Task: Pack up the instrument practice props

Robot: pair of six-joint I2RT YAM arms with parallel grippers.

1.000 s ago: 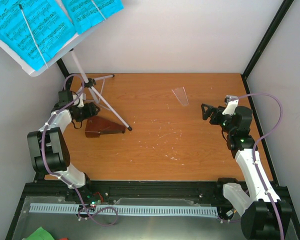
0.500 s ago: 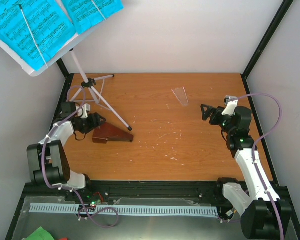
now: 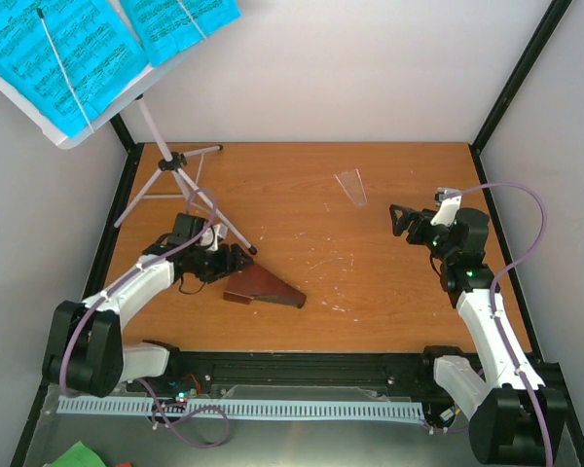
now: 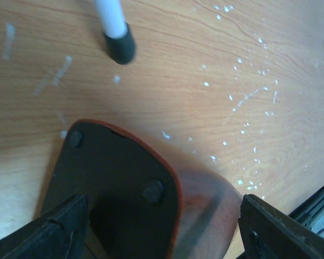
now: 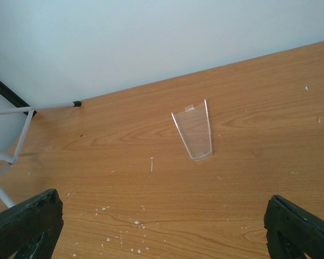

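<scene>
End effector (image 3: 234, 265) holds metronome (image 3: 268, 289), apex rightward.

Bright, even, diffuse light; shadows soft.
Left wrist view: metronome (image 4: 130, 186) blurred close to the lens. Top and right wrist views sharp.

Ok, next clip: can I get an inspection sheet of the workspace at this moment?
Surface: wooden table, scuffed, with white specks.
Job's things: brown metronome on its side, near left; clear cover lying apart, far centre; music stand upright, far-left corner, blue pages on its desk.
Clutter: nothing seen.
Grippers: left gripper shut on the metronome's base; right gripper open, empty.
Cables: purple cables looped along both arms.
Surroundings: white walls, black frame posts.
</scene>
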